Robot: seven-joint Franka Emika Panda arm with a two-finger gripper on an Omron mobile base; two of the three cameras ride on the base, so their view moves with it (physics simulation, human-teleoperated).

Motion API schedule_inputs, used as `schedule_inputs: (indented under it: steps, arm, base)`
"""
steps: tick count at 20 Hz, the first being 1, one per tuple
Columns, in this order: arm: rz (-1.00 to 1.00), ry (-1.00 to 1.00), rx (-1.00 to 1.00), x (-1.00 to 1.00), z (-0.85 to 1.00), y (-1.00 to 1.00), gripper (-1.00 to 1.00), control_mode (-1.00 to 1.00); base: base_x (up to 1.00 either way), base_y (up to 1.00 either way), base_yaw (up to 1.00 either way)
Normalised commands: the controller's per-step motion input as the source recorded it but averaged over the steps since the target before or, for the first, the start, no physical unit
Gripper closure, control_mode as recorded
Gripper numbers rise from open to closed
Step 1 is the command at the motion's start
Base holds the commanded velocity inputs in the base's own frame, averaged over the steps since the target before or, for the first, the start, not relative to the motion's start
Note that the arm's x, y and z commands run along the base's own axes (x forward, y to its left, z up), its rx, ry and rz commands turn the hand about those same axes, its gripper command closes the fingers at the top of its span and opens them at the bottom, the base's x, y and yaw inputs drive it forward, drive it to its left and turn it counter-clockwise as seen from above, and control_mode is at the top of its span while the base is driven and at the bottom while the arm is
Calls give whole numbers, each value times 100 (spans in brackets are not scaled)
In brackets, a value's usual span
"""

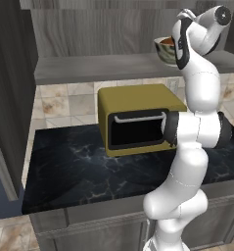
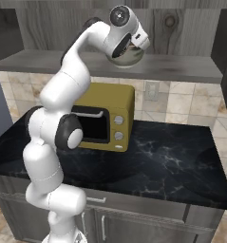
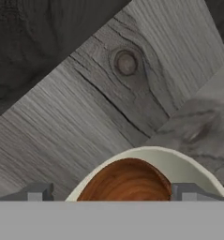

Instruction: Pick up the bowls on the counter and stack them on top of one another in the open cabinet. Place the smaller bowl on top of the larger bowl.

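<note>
At the upper right of the left base view, the brown bowl (image 3: pixel 127 180) is sitting inside the cream bowl (image 1: pixel 165 50) on the grey cabinet shelf (image 1: pixel 99 66), above the yellow microwave (image 1: pixel 138 117) and black counter (image 1: pixel 89 171), while the gripper (image 3: pixel 111 193) fingers are standing wide around it.

Even dim rendered light, soft shadows, slight blur, no glare/edge distortion.

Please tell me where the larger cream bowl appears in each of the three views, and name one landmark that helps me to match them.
Left base view: the larger bowl is at upper right on the cabinet shelf, partly behind the arm.
Right base view: at top centre, on the shelf, under the robot's wrist.
Hand view: at bottom centre, with the smaller bowl inside it.
Shared landmark: the grey wood back panel.
</note>
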Motion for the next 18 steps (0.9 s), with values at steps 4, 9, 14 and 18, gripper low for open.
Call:
schedule_inputs:
  steps: [4, 9, 14, 18]
  arm:
    - [5, -10, -3, 0, 26, -1, -100, -100]
    - [6, -14, -4, -4, 31, 0, -100, -100]
    - [7, -14, -5, -7, 39, 0, -100, -100]
    - [6, -12, -5, -9, 40, 0, -100, -100]
  base:
    - [0, 0, 0]
    - [0, 0, 0]
    - [0, 0, 0]
    - [0, 0, 0]
